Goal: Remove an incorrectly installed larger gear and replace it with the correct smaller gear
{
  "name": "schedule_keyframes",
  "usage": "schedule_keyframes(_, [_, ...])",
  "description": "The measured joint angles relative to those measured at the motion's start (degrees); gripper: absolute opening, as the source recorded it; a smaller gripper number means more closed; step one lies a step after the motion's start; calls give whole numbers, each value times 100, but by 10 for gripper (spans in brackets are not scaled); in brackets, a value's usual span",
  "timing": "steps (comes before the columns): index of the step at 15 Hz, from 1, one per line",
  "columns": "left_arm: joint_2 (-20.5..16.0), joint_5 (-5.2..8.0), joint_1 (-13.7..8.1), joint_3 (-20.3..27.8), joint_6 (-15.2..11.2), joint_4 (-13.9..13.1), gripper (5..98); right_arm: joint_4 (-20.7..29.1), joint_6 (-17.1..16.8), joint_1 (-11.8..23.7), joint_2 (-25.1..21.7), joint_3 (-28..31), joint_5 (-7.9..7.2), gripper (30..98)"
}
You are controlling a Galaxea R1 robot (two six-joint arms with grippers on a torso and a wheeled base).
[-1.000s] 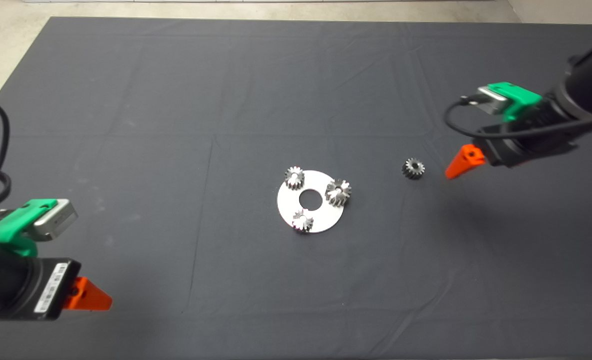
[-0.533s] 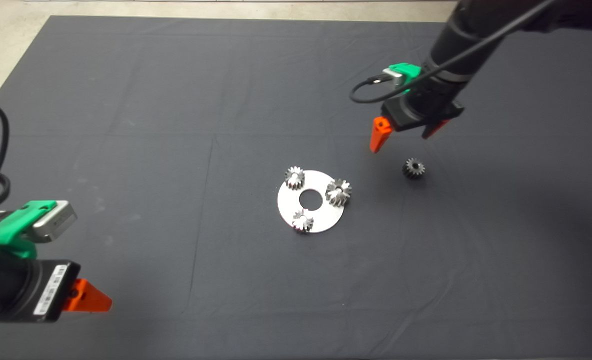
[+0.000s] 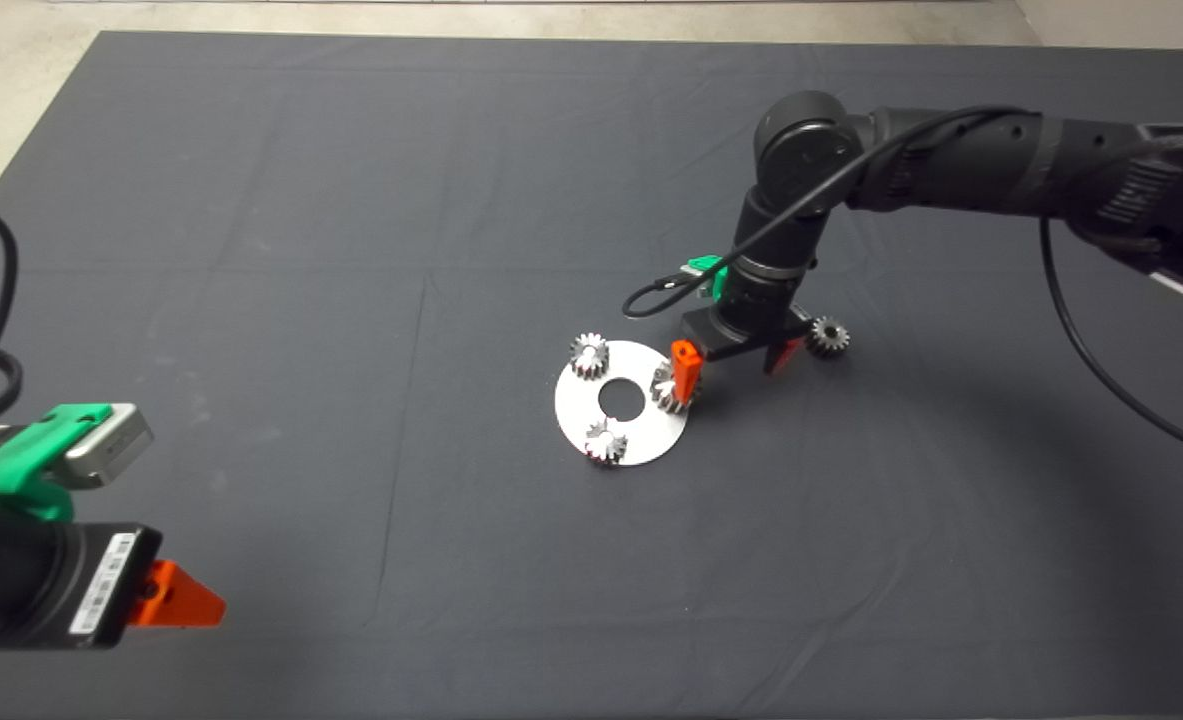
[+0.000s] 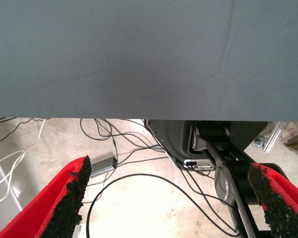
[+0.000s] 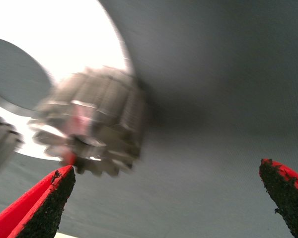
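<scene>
Head view gives you the relation that matters: the right gripper (image 3: 729,363) is down at the edge of the round plate (image 3: 641,445), with one red finger (image 3: 686,369) right against the larger gear (image 3: 668,385) and the other finger out over the mat (image 3: 351,250) on the far side from the plate. So the larger gear is not centred between the fingers; it lies toward the plate-side finger, and you would judge that the gripper needs to shift toward the plate's middle hole before closing. The right wrist view agrees: the larger gear (image 5: 92,129) sits close to one pad (image 5: 49,203), while the other pad (image 5: 288,193) is well apart over bare mat, so the fingers are spread wide and hold nothing. The gear's bore axis stands upright on the plate, so a pinch across its teeth looks right. The smaller gear (image 3: 828,337) lies on the mat just beyond the gripper, away from the plate, untouched. The left gripper (image 3: 166,600) waits at the lower left edge, well away; its pads (image 4: 69,191) stand apart and empty, so the right arm is plainly the nearer one.
</scene>
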Motion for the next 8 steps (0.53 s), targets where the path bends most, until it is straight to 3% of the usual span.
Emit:
schedule_keyframes(3, [3, 2, 0, 0, -27, 19, 794, -107, -53, -75, 271, -37, 126, 977])
schedule_keyframes(8, [0, 5, 0, 0, -79, 42, 794, -282, -178, -124, 433, -316, 85, 977])
